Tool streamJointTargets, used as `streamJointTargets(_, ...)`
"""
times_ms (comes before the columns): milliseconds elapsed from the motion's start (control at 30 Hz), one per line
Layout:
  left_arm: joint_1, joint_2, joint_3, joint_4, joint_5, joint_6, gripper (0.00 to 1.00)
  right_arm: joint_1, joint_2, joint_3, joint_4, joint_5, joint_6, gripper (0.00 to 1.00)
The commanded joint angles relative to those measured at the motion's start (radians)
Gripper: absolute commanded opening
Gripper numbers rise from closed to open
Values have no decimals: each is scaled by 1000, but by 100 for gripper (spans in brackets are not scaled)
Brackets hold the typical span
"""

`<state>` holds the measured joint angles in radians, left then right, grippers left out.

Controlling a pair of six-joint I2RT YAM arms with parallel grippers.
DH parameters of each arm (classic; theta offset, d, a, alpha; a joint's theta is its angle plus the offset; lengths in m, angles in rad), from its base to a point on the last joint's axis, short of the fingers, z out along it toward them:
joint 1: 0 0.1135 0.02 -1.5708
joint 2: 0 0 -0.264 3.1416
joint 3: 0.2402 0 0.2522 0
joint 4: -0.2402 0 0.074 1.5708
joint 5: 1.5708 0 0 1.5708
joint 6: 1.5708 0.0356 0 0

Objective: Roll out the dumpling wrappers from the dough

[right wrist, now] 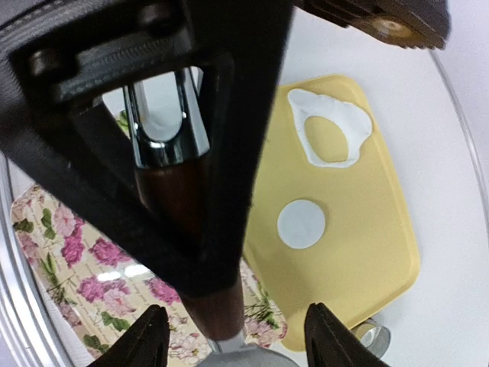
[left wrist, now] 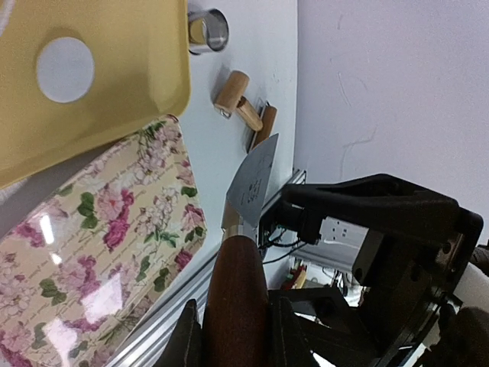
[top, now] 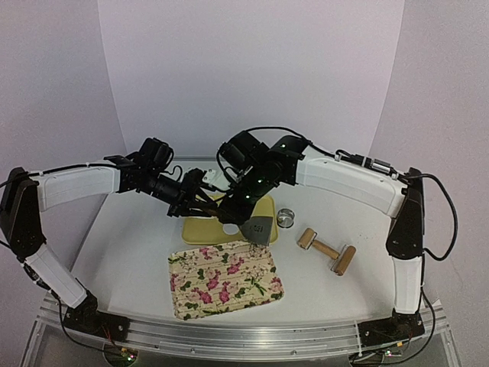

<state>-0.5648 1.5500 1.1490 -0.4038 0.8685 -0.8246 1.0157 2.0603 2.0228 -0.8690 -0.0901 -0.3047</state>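
Left wrist view: left claw (left wrist: 235, 336) clenches the scraper handle (left wrist: 238, 275); right claw (right wrist: 238, 340) hangs released around it.

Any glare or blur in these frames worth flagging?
Left wrist: white glare patches on the floral tray; the scraper handle near the lens is soft. Right wrist: a dark, blurred arm blocks the upper left; the dumpling wrapper is sharp. Top external: even light, faint shadows.

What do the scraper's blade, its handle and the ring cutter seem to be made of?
Scraper's blade: probably steel, matte grey with a faint speckled sheen.
Handle: likely varnished wood, reddish brown and smooth, though grain is not visible.
Ring cutter: polished metal, with bright mirror-like reflections.
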Motion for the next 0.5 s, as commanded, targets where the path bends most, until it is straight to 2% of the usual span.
streamJointTargets(0,60,-116,-38,91,-150,-48,0,-8,-95,-20,92,132,133,68)
streamJointTargets(200,78,-153,-73,124,-263,-81,0,-58,-172,-109,111,222,427,73)
streamJointTargets(333,112,-189,-99,85,-340,-76,0,-92,-244,-297,116,235,660,70)
streamJointTargets(467,147,-210,-131,57,-358,-82,0,-98,-281,-480,132,198,809,64)
